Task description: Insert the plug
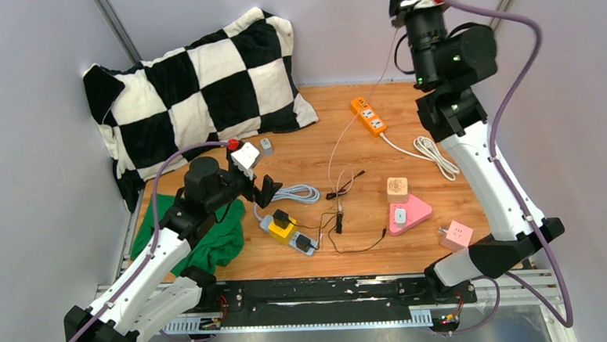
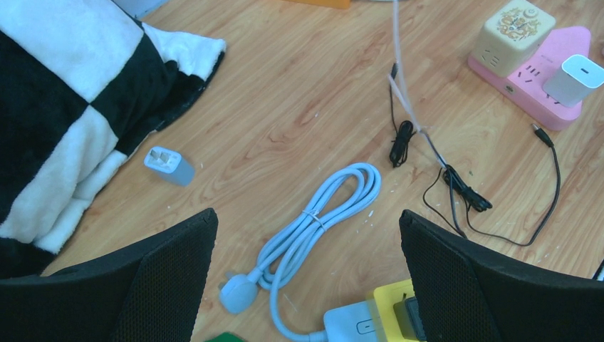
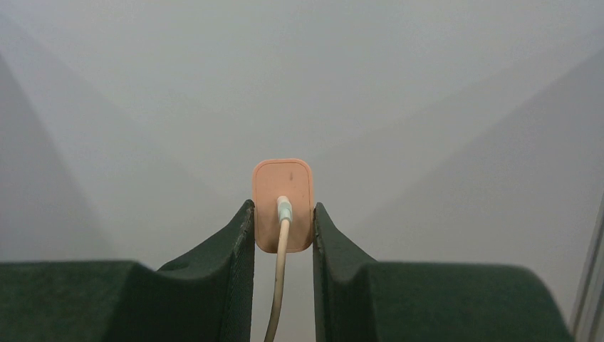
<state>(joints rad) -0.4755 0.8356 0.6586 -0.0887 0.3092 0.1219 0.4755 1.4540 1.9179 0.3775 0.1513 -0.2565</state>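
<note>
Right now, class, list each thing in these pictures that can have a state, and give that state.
left pincer, open, holding nothing.
right pincer, shut on the peach charger, raised.
peach charger, not plugged in, cord attached.
pink power strip, white adapter plugged in.
yellow power strip, black adapter plugged in.
orange power strip, nothing plugged in.
light blue cable, coiled and tied.

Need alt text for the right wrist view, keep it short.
Two dark green jaws clamp a peach charger plug between them, a pale cable running from its face down toward the camera. Behind is plain grey wall.
</note>
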